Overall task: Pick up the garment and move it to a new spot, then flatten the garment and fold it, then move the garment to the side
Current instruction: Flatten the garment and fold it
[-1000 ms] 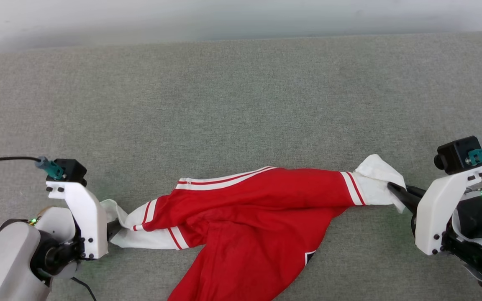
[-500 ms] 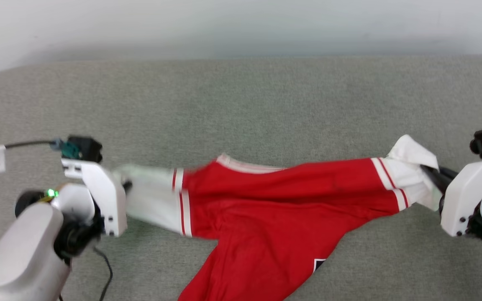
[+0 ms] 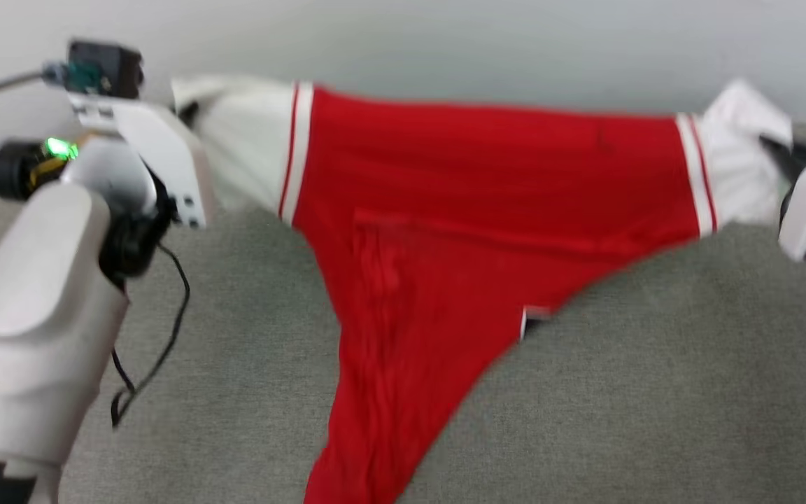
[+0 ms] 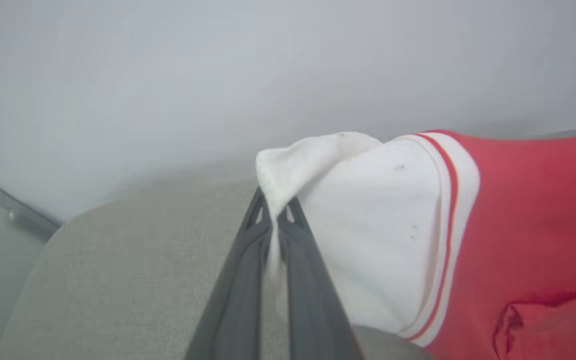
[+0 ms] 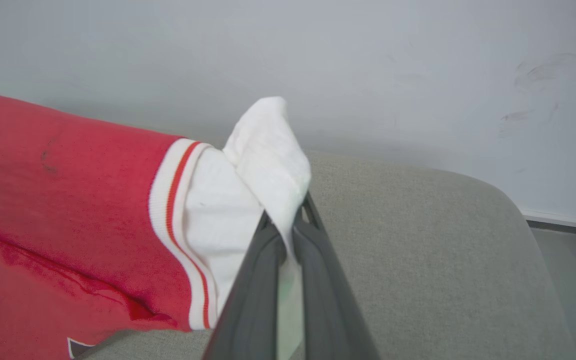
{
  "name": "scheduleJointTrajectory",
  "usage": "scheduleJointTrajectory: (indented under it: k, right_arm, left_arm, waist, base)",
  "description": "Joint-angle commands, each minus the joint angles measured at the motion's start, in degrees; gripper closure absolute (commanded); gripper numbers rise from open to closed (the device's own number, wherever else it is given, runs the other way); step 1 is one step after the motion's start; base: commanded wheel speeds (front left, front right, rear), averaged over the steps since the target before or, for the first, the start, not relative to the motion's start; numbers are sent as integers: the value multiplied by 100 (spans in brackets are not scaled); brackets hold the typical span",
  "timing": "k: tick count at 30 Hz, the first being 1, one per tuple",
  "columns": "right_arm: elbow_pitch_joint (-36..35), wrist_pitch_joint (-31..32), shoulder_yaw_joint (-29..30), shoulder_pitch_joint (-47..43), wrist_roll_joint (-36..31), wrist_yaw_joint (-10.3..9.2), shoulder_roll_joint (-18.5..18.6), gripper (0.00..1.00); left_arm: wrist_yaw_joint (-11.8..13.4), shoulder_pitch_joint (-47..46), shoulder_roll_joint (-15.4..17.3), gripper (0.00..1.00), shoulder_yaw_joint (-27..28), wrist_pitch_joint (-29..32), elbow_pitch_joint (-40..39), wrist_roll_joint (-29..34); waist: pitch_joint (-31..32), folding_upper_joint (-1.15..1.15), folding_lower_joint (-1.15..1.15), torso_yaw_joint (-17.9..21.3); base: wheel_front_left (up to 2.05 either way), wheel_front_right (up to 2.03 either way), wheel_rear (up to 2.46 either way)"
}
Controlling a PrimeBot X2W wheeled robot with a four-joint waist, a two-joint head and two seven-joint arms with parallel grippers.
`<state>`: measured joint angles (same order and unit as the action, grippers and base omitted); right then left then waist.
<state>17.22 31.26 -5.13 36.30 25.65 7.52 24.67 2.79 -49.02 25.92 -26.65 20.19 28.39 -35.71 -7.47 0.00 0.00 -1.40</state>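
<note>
The garment (image 3: 459,210) hung stretched across the top of the head view, its body drooping to bottom centre over the grey cushion (image 3: 655,385). The left gripper (image 4: 275,215) — upper left — pinched one white sleeve end; the right gripper (image 5: 288,220), upper right, clamped the other.

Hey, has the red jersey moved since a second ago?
Yes. The garment has risen: its sleeves lay on the grey cushion before; now the left hand and right hand hold them up before the wall, above the cushion's back edge.
</note>
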Motion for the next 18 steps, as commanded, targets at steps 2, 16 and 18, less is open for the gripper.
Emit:
scheduleJointTrajectory:
  k: [2, 16, 18]
  right_arm:
    - [166, -132, -78, 413, -79, -6, 81, 100]
    - [1344, -1641, -414, 3616, -447, -8, 249, 100]
    - [1479, -1863, -392, 3997, -488, -8, 241, 100]
  left_arm:
    - [52, -357, -24, 100, 46, -251, 219, 135]
    - [174, -2968, -185, 100, 414, -2138, 1382, 650]
    - [176, -3280, -196, 100, 497, -2384, 1437, 622]
  waist:
    - [-126, 0, 0, 61]
    - [-1446, 0, 0, 228]
    - [-1655, 0, 0, 249]
  base:
    - [0, 0, 0]
    - [0, 0, 0]
    - [0, 0, 0]
